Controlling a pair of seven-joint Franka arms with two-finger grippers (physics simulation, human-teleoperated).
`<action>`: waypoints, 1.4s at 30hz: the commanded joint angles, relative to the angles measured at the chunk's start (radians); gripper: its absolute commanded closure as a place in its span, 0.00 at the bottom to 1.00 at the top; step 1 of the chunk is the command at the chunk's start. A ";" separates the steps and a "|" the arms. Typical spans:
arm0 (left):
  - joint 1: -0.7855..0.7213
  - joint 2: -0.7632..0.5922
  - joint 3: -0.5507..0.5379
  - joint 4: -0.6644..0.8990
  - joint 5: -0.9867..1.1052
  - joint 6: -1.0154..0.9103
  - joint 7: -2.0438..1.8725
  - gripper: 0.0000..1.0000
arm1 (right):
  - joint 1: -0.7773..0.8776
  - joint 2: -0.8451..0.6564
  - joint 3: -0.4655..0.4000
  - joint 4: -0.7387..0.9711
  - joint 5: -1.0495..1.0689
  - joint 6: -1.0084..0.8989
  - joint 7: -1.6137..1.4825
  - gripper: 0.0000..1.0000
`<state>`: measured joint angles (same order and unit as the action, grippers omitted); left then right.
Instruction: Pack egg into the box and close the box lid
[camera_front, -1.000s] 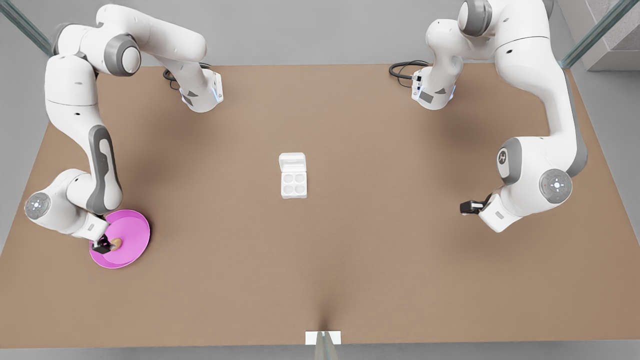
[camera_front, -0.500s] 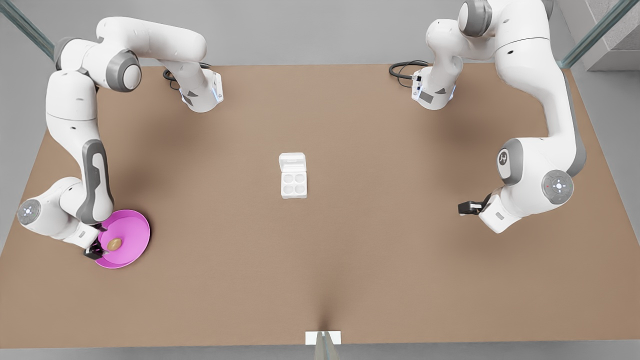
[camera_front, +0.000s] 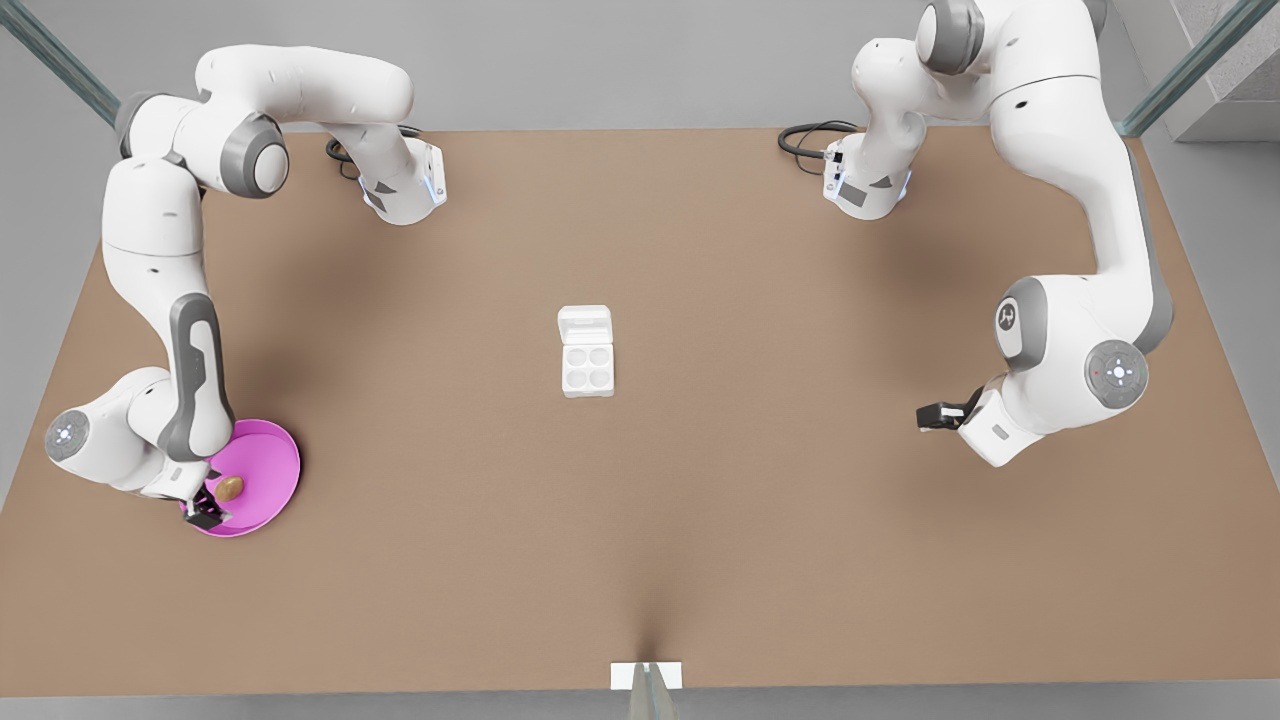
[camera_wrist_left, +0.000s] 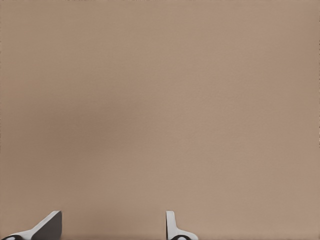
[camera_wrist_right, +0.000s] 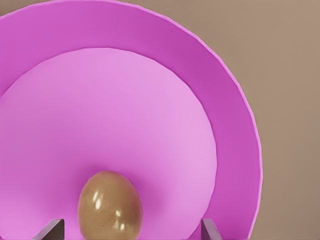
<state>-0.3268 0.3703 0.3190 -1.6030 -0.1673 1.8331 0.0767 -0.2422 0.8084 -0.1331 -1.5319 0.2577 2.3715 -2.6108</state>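
Note:
The tan-brown egg (camera_front: 229, 487) (camera_wrist_right: 110, 207) lies on a pink plate (camera_front: 265, 460) (camera_wrist_right: 150, 100) at the front view's left. My right gripper (camera_front: 205, 517) (camera_wrist_right: 132, 223) hovers at the plate's near rim, just beside the egg, and is open. In the right wrist view the egg sits between its two fingertips (camera_wrist_right: 50, 229), nearer one of them and not gripped. The white box (camera_front: 587, 368) stands mid-table with its cups bare. The box lid (camera_front: 585, 324) is open and stands tilted up at the box's back edge. My left gripper (camera_front: 930, 415) (camera_wrist_left: 112, 220) waits open over bare table at the front view's right.
The brown table (camera_front: 800, 550) reaches wide between plate and box. Both arm bases (camera_front: 405, 190) stand at the far edge with black cables (camera_front: 805, 140). A small white tab (camera_front: 646, 676) sits at the near edge.
My right gripper drew away from beside the egg toward the plate's outer rim, then shifted along the near rim. The egg stayed on the plate. The left arm barely moved.

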 joint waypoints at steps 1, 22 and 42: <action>0.000 0.001 0.000 0.000 0.000 0.000 0.000 0.00 | -0.002 0.000 0.000 0.001 0.000 0.000 0.000 0.00; -0.005 0.036 0.003 0.054 -0.095 0.127 0.002 0.00 | 0.000 0.012 -0.003 0.001 0.000 0.000 -0.107 0.00; -0.017 0.058 -0.005 0.052 -0.098 0.164 0.002 0.00 | 0.000 0.021 -0.003 -0.001 -0.002 0.012 -0.106 0.28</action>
<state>-0.3437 0.4281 0.3144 -1.5509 -0.2641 1.9972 0.0782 -0.2424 0.8299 -0.1365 -1.5325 0.2562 2.3838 -2.7167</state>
